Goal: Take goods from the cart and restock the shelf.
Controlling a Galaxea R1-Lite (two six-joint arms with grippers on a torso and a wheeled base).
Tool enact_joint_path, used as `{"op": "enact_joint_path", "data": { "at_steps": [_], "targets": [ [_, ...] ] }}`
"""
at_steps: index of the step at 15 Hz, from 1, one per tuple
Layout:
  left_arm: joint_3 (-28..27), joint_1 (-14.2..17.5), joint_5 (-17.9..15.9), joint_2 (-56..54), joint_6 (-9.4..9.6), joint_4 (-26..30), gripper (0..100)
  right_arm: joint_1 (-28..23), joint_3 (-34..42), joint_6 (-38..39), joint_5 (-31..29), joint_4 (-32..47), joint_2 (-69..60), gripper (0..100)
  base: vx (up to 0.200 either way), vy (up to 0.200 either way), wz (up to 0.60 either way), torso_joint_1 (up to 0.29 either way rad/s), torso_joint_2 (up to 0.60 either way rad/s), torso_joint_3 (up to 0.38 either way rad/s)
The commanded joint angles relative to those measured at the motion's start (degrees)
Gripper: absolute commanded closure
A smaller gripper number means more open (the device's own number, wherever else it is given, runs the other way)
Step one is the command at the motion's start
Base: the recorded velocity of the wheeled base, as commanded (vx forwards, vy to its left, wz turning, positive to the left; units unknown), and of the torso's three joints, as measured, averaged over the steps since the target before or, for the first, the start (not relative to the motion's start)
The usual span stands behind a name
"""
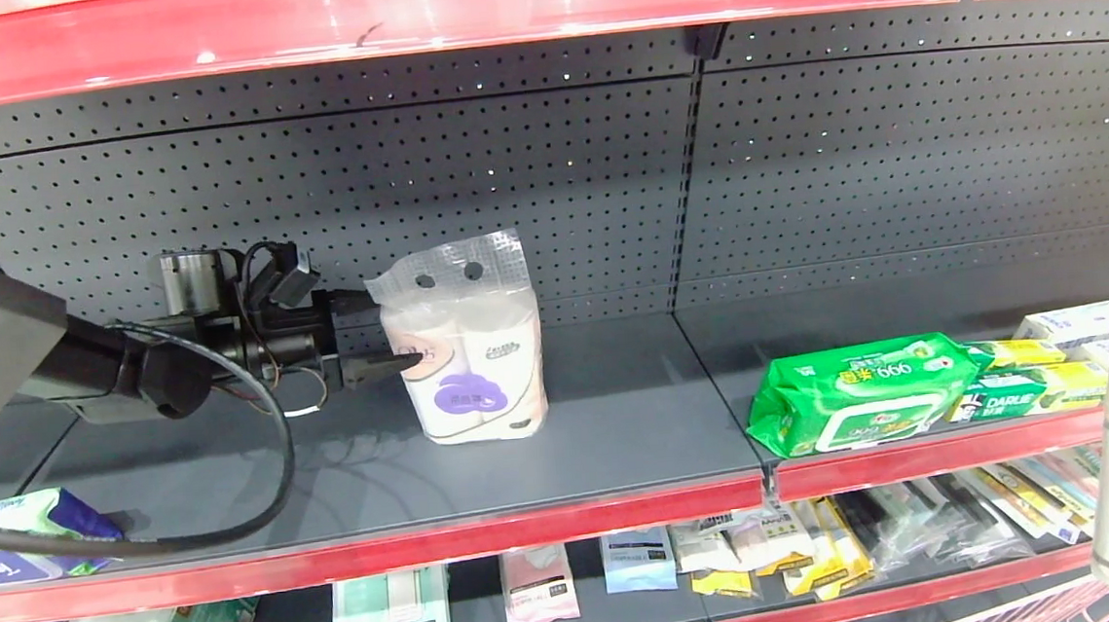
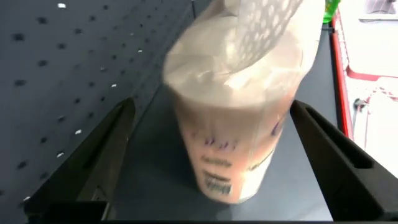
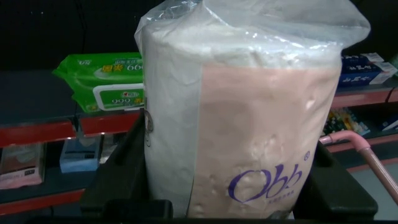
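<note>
The clear-wrapped pack of white toilet rolls with a purple print [image 1: 468,356] stands upright on the grey metal shelf [image 1: 621,423], well back from its red front edge, probably to leave room for more stock in front. The left tool [image 2: 211,112] straddles it with jaws wide and a gap on either side, gripping nothing. The right tool [image 3: 231,143] is clamped around a second plastic-wrapped toilet-roll pack [image 3: 249,93], held off the shelf near the green wet-wipe packet [image 1: 858,392], seemingly next to go on.

white roll pack [image 1: 468,356] with purple mark, green wipes pack [image 1: 858,392], grey shelf [image 1: 621,423].
</note>
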Motion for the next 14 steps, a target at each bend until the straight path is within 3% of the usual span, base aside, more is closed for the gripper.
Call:
{"op": "enact_joint_path", "data": {
  "at_steps": [1, 8, 12, 14],
  "targets": [
    [-0.32, -0.98, -0.26, 0.92, 0.01, -0.01, 0, -0.01, 0.07, -0.02, 0.01, -0.02, -0.01, 100, 0.0, 0.0, 0.0, 0.0, 0.0, 0.0],
    [-4.01, -3.36, -0.35, 5.14, -2.54, -2.47, 0, -0.01, -0.37, -0.02, 0.01, -0.02, 0.17, 100, 0.0, 0.0, 0.0, 0.0, 0.0, 0.0],
    [-5.51, -5.12, -0.35, 6.02, -6.58, -3.35, 0, -0.01, -0.28, -0.11, 0.01, -0.02, 0.52, 100, 0.0, 0.0, 0.0, 0.0, 0.0, 0.0],
    [-5.68, -5.38, -0.79, 6.37, -6.58, -3.61, 0, -0.01, -0.1, -0.11, 0.01, -0.02, 0.52, 100, 0.0, 0.0, 0.0, 0.0, 0.0, 0.0]
  ]
}}
